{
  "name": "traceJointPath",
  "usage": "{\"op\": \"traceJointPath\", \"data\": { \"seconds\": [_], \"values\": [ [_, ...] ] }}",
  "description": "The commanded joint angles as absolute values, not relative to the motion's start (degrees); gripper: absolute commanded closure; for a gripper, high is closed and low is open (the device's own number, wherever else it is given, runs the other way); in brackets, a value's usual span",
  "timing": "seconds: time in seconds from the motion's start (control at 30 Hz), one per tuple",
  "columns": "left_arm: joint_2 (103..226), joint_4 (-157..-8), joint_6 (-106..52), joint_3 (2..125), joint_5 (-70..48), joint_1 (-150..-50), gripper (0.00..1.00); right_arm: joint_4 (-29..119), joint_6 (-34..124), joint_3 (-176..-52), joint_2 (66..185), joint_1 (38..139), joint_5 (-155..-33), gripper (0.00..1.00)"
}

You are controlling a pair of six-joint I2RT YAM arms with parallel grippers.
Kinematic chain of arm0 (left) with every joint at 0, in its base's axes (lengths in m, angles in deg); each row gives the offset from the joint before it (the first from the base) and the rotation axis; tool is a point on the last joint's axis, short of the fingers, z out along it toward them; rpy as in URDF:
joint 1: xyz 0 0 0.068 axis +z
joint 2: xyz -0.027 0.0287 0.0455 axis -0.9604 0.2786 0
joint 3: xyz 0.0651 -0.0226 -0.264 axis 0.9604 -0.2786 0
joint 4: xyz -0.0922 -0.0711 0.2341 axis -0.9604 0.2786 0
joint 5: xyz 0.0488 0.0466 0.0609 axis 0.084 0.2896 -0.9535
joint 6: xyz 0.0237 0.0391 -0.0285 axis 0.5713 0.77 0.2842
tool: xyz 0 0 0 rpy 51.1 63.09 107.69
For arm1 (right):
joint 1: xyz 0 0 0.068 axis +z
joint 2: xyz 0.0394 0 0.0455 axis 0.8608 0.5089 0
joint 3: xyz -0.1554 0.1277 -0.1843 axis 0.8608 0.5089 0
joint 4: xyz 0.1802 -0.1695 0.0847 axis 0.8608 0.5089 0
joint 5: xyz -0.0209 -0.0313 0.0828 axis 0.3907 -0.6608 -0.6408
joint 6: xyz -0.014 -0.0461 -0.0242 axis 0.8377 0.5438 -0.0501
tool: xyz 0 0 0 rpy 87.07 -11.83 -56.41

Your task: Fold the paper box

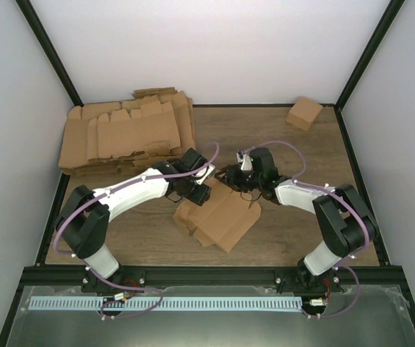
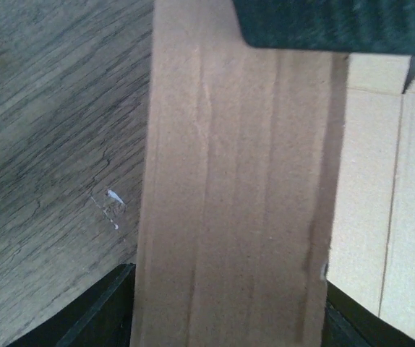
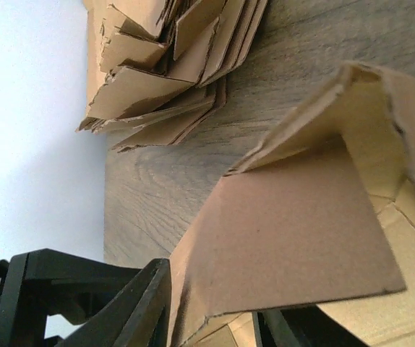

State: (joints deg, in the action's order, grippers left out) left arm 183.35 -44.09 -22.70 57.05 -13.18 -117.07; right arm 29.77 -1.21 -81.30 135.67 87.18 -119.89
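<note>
Brown creased cardboard paper box [image 1: 218,217], part-folded: we list it touching and between both grippers, long axis slanting across them. Left gripper [image 1: 200,191] straddles a panel; we cannot tell if it clamps. Right gripper [image 1: 234,176] stands parted around a flap.

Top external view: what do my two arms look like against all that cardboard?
The left arm and the right arm match: white shells on the long links, bulky black joints and black jaws, and a purple cable looping along each. No markings show.
</note>
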Motion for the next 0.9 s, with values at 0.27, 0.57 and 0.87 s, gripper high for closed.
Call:
{"op": "traceJointPath", "data": {
  "seconds": [0.27, 0.57, 0.87],
  "values": [
    [184.71, -43.30, -21.77, 58.88, -16.79, -118.64, 0.45, 38.36, 5.54, -79.10, 126.94, 84.07, -115.59, 0.65],
    [184.91, -43.14, -21.67, 59.23, -17.09, -119.27, 0.45, 43.41, 10.27, -79.93, 121.42, 83.22, -110.19, 0.65],
    [184.72, -42.61, -21.67, 59.66, -18.62, -120.10, 0.46, 46.80, 17.82, -85.00, 123.30, 79.56, -113.00, 0.71]
  ]
}}
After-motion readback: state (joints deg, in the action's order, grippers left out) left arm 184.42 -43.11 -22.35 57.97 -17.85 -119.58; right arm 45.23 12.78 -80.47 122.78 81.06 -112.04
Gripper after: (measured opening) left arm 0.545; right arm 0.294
